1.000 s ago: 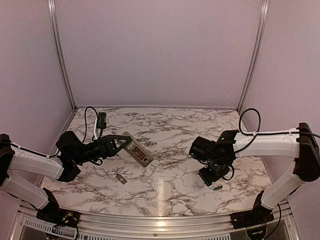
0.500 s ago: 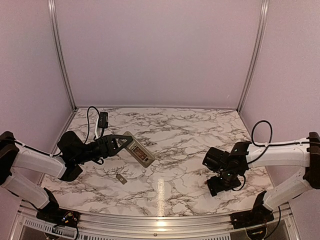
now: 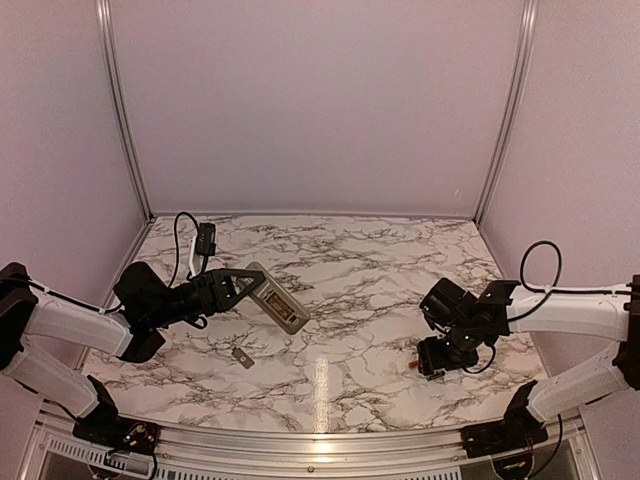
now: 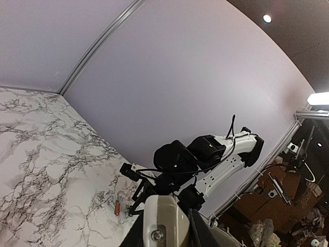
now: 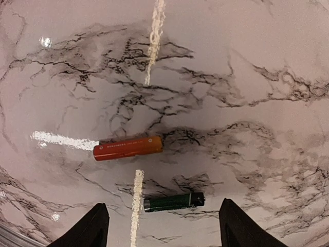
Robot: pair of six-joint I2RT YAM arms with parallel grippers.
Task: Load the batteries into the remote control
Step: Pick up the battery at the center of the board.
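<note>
Lilac walls [image 3: 320, 100] close in the marbled desk [image 3: 340, 260] on three sides. During the last second only the right arm has moved: it drew back from the middle of the desk toward the right side. Its right hand [image 3: 438, 358] now hangs low over the spot where both batteries lie. From the right wrist, the fingers are spread wide and hold nothing. The orange-red battery [image 5: 127, 147] lies a little ahead of them, and the dark green battery [image 5: 174, 201] lies almost between the tips, nearly parallel to the first and not touching it. The left arm has not moved. The left hand [image 3: 252, 282] pinches one end of the remote control [image 3: 280, 302] and holds it raised and tilted above the left part of the desk. A small grey cover piece [image 3: 242, 356] lies on the desk below it. With both batteries on the desk, I judge that loading has not begun and that the right hand is lining up for a first pick, probably the green one. Each battery carries a line of fine print, but it is too small to read, and no brand can be read on the remote.
</note>
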